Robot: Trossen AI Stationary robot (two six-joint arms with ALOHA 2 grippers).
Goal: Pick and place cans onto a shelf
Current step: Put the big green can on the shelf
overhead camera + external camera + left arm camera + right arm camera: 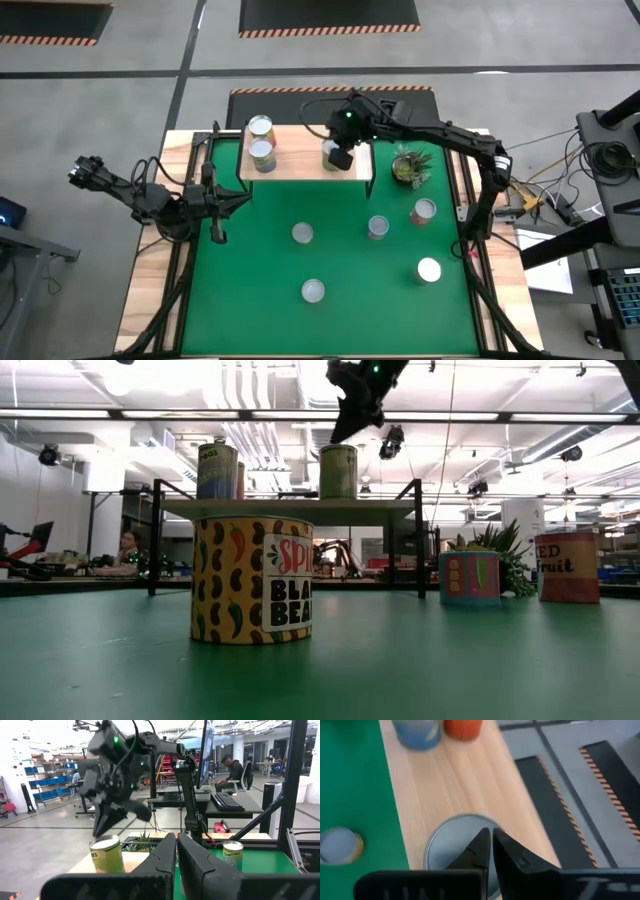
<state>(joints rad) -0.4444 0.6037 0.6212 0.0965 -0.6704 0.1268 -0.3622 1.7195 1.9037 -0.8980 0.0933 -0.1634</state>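
From above, the right hand (341, 157) hides the green-labelled can (338, 471) standing on the shelf (300, 165) at twelve o'clock of the table (260, 270). The low view shows that hand clenched empty, clear above it. The left hand (217, 236), clenched, waits at nine o'clock.

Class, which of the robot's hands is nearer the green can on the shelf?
Right. The right hand hovers shut directly above the green can; the left hand waits beside the shelf, over the table's left side.
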